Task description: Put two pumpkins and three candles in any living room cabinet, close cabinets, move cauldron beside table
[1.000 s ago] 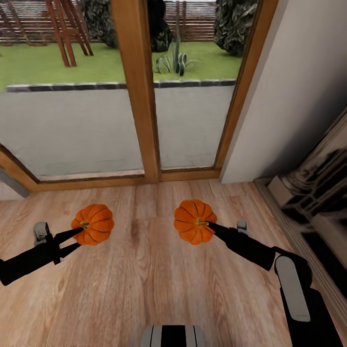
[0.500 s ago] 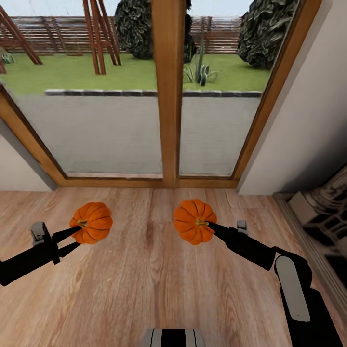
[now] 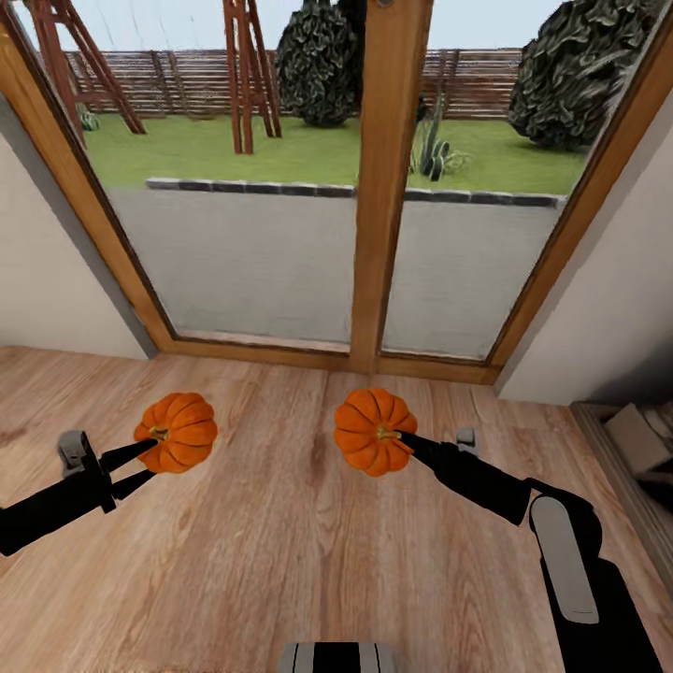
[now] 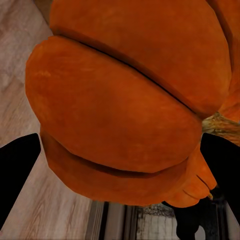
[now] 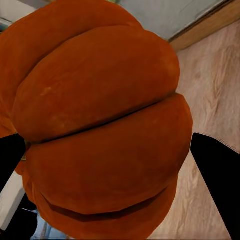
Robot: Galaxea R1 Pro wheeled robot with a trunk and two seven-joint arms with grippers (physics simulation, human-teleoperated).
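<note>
Orange pumpkin (image 5: pixel 100 130) between black gripper fingers (image 5: pixel 217 170)

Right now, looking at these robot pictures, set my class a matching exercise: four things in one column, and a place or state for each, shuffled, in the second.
Things:
1. left gripper
2. right gripper
3. wooden window post
4. dark bushes

Places or states:
A. outside, beyond the lawn by the fence
B. shut on the right pumpkin
C. upright between two glass panes
D. shut on the left pumpkin

Pairs: 1-D, 2-B, 3-C, 4-A
</note>
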